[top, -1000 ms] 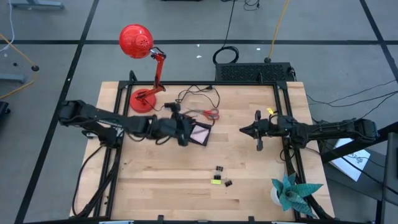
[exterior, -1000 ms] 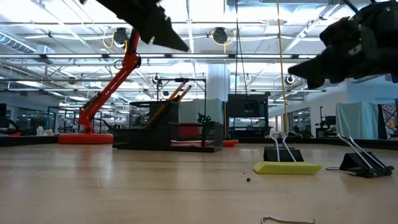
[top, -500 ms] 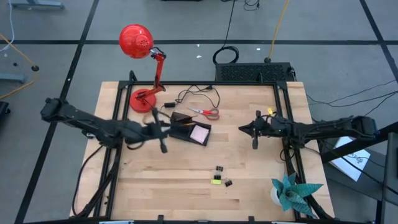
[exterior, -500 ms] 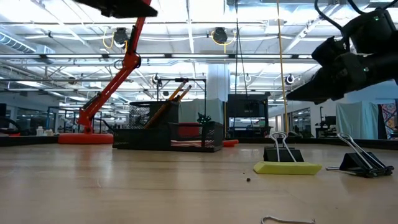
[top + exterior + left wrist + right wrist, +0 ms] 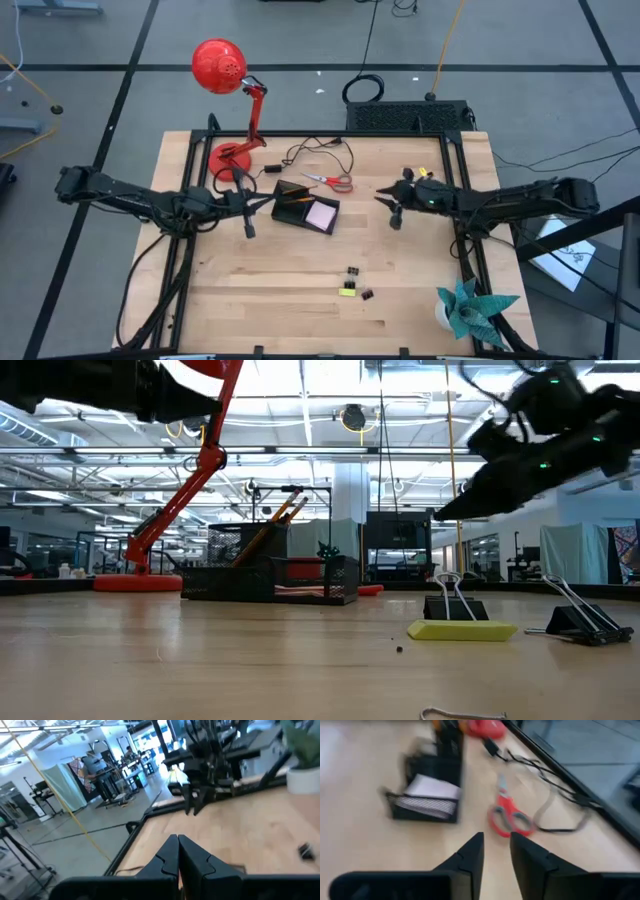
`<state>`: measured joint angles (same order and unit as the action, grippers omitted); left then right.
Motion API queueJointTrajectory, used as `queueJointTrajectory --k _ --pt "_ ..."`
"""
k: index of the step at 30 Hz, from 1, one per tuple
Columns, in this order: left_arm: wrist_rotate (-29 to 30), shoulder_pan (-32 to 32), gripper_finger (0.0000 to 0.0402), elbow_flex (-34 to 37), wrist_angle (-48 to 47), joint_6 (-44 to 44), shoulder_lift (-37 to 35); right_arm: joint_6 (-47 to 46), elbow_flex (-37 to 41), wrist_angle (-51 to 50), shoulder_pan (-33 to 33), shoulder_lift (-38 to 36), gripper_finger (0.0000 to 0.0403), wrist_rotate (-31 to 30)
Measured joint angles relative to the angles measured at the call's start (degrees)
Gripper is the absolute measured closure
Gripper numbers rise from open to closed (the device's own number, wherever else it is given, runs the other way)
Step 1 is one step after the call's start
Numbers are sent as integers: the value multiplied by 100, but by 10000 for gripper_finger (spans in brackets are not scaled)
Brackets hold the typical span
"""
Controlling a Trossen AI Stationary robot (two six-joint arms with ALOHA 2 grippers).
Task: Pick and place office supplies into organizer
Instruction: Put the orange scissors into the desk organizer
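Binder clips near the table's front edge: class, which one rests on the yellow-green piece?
The middle binder clip, standing on the yellow-green piece; the other clips lie on bare wood.

My right hand hangs above the wooden tabletop. Below: a black binder clip on a flat yellow-green piece; black mesh organizer behind.

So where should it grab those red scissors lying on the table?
Probably across the steel blades, from straight above. The scissors lie flat, so only a downward approach can straddle them; the looped handles are wide and hollow. The right tool is nearest, slightly open.
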<state>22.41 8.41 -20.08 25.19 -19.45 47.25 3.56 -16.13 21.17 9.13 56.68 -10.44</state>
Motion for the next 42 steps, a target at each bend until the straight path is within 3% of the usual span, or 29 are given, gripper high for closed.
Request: queueJointTrajectory --k 3,9,15,28,33,38,42 --pt "-2 -45 394 38 -66 -127 16 451 -481 -378 7 524 291 -332" --pt "0 -139 394 37 -116 -152 30 1082 -1046 -429 99 1650 264 -349" --pt "0 -143 394 36 -143 -120 32 1602 -1255 36 100 2620 249 -477" --pt "4 -143 394 33 -365 -139 32 -316 -1928 45 570 3054 254 -571" --pt "7 -143 394 31 -569 -144 32 468 -1946 -183 541 3135 252 106" --pt "4 -143 394 31 -754 -83 32 1664 -1942 -272 272 3235 251 -583" --pt "4 -143 394 31 -778 25 33 2446 -1949 -82 128 3416 251 -760"
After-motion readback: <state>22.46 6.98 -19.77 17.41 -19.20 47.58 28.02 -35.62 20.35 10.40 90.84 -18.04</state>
